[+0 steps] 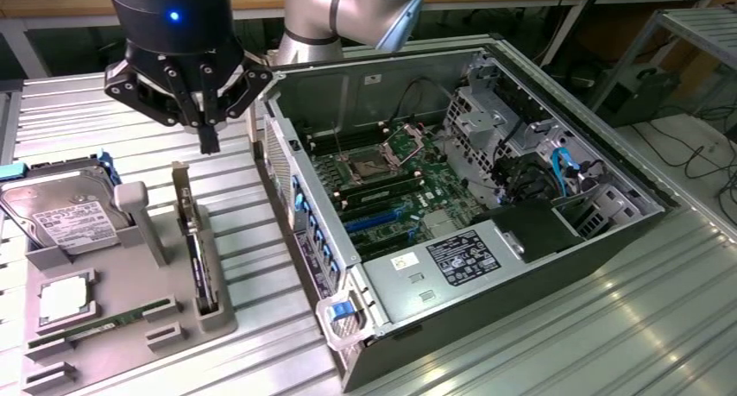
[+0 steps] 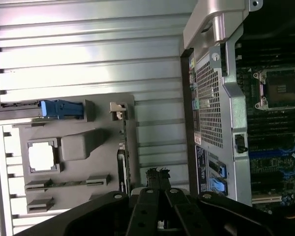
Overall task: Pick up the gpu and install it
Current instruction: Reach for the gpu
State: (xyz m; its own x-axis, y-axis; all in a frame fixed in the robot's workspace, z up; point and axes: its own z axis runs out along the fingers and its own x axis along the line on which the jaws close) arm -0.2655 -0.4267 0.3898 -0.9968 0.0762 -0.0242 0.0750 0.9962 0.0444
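Note:
The gpu (image 1: 198,267) stands on its edge in a slot of the grey holder tray (image 1: 161,267), with its silver bracket end toward the back. My gripper (image 1: 209,142) hangs above the table just to the right of the gpu, fingers shut with nothing between them. In the wrist view the shut fingertips (image 2: 157,176) lie close beside the gpu's thin dark edge (image 2: 122,167), and the bracket (image 2: 119,109) sits at the tray's rim. The open computer case (image 1: 461,206) lies at the exterior view's right, its motherboard (image 1: 386,185) exposed.
On the tray are a silver hard drive (image 1: 64,215) with a blue caddy (image 2: 61,108), a square processor (image 1: 67,297) and a green memory stick (image 1: 110,320). The case's perforated rear wall (image 2: 211,113) stands between the tray and the motherboard.

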